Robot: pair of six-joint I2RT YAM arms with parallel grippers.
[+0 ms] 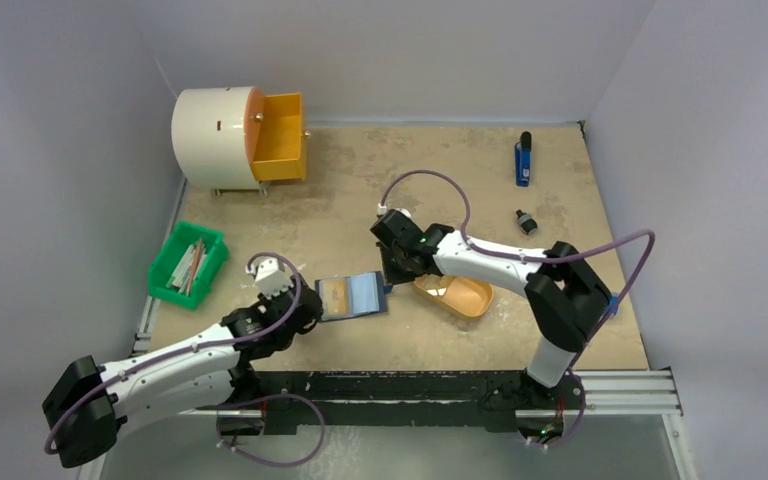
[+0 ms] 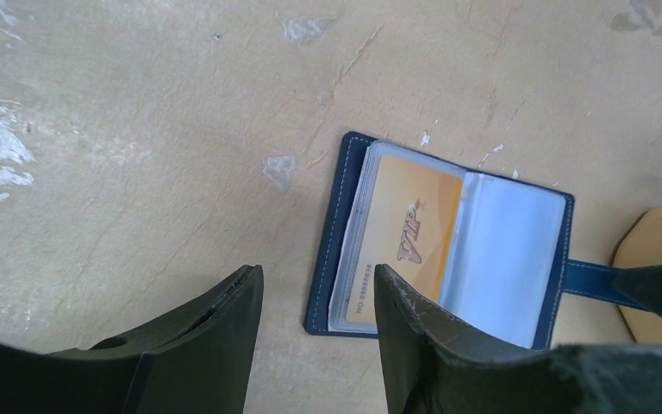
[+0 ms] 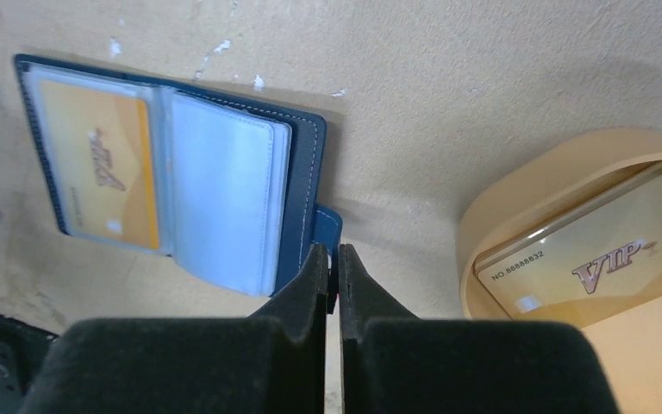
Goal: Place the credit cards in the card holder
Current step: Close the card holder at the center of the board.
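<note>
The navy card holder (image 1: 352, 296) lies open on the table, lighter blue pockets up. One gold VIP credit card (image 2: 405, 233) sits in its left pocket, also seen in the right wrist view (image 3: 103, 168). My right gripper (image 3: 332, 254) is shut on the holder's snap tab (image 3: 327, 226) at its right edge. A second credit card (image 3: 586, 259) lies in the orange oval tray (image 3: 517, 198) to the right. My left gripper (image 2: 319, 285) is open and empty, low over the holder's near left corner (image 2: 448, 237).
A green bin of long sticks (image 1: 188, 263) stands at the left. A white drum with an open orange drawer (image 1: 230, 135) is at the back left. A blue tool (image 1: 523, 160) and a small black part (image 1: 527, 222) lie at the back right.
</note>
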